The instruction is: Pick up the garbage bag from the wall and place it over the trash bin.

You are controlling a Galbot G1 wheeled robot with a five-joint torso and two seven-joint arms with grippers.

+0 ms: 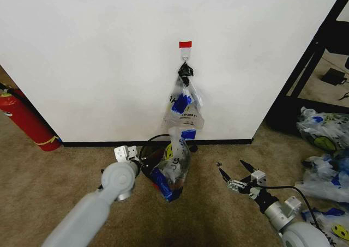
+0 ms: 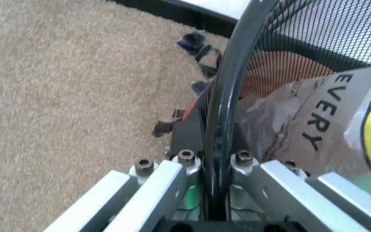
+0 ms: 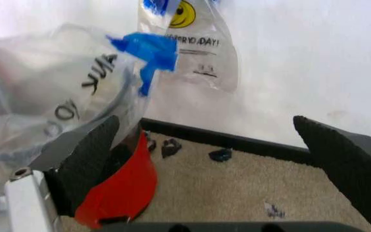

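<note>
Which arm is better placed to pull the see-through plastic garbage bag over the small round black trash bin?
Right, probably: the right gripper is open and free beside the see-through garbage bag draped on the black trash bin; the left gripper sits at the rim.

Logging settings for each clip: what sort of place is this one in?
Probably an indoor test room or office corner: beige carpet, plain white wall with a fire extinguisher against it, and a black shelf frame.
</note>
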